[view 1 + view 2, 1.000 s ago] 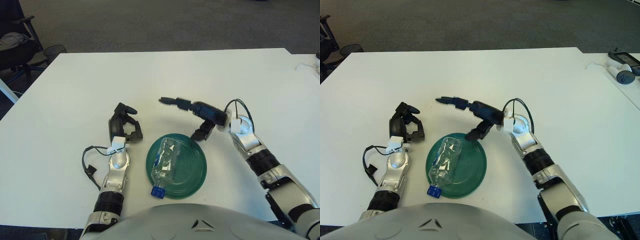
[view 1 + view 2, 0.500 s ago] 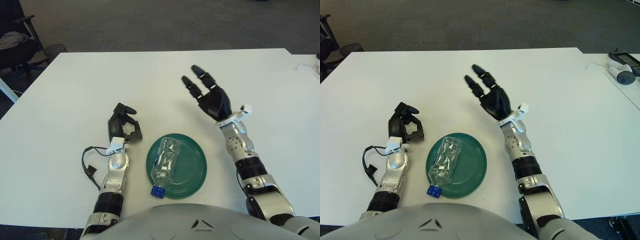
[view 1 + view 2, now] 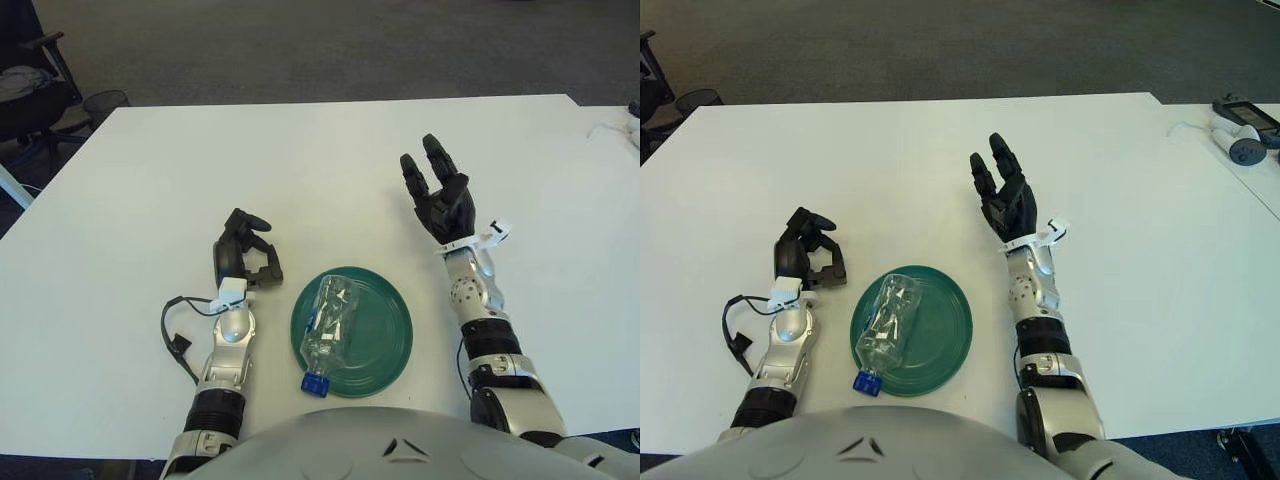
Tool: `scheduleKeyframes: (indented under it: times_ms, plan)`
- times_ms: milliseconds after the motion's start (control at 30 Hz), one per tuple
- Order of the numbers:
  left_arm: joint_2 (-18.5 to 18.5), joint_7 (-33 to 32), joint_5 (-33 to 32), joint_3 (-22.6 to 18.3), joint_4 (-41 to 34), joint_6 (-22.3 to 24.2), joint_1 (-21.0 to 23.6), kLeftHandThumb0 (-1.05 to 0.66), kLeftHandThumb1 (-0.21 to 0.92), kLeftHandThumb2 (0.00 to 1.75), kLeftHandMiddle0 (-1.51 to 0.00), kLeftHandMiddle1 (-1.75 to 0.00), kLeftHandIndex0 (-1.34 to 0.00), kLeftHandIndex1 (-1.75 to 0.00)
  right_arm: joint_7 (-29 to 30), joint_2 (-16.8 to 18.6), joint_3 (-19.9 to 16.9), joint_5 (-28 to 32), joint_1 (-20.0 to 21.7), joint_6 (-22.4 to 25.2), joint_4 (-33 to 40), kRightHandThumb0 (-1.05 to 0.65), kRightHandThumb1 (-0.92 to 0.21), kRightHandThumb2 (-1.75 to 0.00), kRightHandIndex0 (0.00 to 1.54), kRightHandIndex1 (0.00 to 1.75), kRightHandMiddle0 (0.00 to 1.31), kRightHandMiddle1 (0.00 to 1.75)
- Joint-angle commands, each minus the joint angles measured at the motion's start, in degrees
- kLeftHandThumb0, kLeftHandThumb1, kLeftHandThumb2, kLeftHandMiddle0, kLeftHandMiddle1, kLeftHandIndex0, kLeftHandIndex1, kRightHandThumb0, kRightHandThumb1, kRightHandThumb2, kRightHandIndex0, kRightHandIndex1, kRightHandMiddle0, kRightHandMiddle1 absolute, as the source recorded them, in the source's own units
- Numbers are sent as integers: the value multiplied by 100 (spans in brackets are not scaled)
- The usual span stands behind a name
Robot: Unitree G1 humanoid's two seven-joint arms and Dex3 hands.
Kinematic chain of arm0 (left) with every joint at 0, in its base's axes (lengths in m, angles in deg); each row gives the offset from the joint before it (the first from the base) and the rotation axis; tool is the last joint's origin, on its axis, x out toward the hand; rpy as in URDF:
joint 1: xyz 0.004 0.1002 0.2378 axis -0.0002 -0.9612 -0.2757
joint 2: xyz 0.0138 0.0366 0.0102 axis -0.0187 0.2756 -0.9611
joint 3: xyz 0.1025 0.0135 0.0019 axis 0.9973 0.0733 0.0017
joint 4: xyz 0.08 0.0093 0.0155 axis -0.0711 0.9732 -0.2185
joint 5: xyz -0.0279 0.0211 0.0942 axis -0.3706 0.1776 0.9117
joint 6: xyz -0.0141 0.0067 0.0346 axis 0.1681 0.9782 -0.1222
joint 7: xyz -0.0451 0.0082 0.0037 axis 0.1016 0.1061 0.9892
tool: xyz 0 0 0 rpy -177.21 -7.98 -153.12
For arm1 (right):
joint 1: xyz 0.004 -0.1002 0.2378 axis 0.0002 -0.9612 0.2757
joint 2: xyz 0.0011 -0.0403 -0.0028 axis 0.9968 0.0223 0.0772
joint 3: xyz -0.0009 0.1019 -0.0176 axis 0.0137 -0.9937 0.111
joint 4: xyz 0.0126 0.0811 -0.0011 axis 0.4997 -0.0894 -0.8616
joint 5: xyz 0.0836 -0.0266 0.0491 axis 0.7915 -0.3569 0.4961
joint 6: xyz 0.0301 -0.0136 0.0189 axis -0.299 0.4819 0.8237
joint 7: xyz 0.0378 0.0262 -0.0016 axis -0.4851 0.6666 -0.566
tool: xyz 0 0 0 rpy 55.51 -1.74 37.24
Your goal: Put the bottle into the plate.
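Note:
A clear crumpled plastic bottle [image 3: 331, 322] with a blue cap [image 3: 314, 384] lies on its side in the green plate [image 3: 386, 330] near the table's front edge; the cap end hangs over the plate's front rim. My right hand [image 3: 438, 192] is raised above the table to the right of the plate, fingers spread and pointing up, holding nothing. My left hand [image 3: 243, 256] rests on the table left of the plate, fingers curled, holding nothing.
The white table [image 3: 300, 160] stretches wide behind the plate. A black cable [image 3: 175, 338] loops beside my left wrist. A chair [image 3: 30, 90] and a small round black bin [image 3: 105, 100] stand off the table's far left corner. Small devices [image 3: 1240, 130] lie at the far right.
My right hand has drawn back from over the plate's rim, swung up and to the right, and now stands upright with open fingers. The bottle, plate and left hand have not moved.

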Motion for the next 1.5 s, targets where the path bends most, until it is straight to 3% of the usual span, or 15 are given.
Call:
scheduleKeyframes:
  times_ms: [0, 267, 600, 867, 933, 1100, 1300, 1367, 1433, 1467]
  plan:
    - [-31, 43, 36, -16, 210, 51, -337, 0, -6, 174, -88, -174, -68, -175, 440, 140, -172, -343, -150, -257, 23, -105, -92, -100, 0, 0, 0, 5]
    - [-36, 26, 86, -19, 140, 131, -383, 0, -6, 174, -88, -174, -68, -175, 894, 292, -311, -903, -286, -635, -119, -104, -92, -102, 0, 0, 0, 10]
    - [-30, 121, -9, -25, 116, 63, -428, 0, -6, 175, -87, -175, -68, -175, 1731, 283, -209, -2204, -747, -1639, -304, -94, -92, -101, 4, 2, 0, 26]
    - [-7, 142, -2, -39, 77, 75, -444, 0, -6, 175, -88, -175, -68, -175, 2182, 108, 4, -3089, -1097, -1886, -377, -78, -92, -83, 14, 9, 0, 50]
    - [-5, 107, 46, -35, 63, 69, -453, 0, -6, 175, -88, -175, -68, -174, 2201, 68, 61, -3174, -1137, -1861, -355, -73, -92, -68, 8, 34, 0, 61]
    - [-5, 98, 74, -33, 59, 69, -454, 0, -6, 175, -88, -175, -69, -174, 2391, -16, 163, -3464, -1194, -1935, -411, -68, -89, -55, 1, 71, 0, 81]
    - [0, 117, 51, -33, 64, 81, -444, 0, -6, 175, -88, -175, -68, -175, 2800, -194, 199, -3923, -1351, -1841, -510, -52, -65, -84, 12, 130, 0, 144]
    - [10, 105, 48, -38, 69, 78, -437, 0, -6, 175, -88, -175, -68, -175, 2916, -235, 209, -4029, -1382, -1652, -460, -44, -73, -74, 19, 146, 12, 159]
    - [34, 13, 111, -43, 76, 47, -427, 0, -6, 175, -88, -175, -68, -175, 3020, -264, 228, -4125, -1423, -1394, -359, -19, -53, -104, 42, 163, 23, 168]
    - [38, -39, 158, -45, 83, 35, -421, 0, -6, 175, -88, -175, -68, -174, 3075, -293, 228, -4168, -1438, -1306, -349, -15, -49, -110, 46, 165, 25, 169]
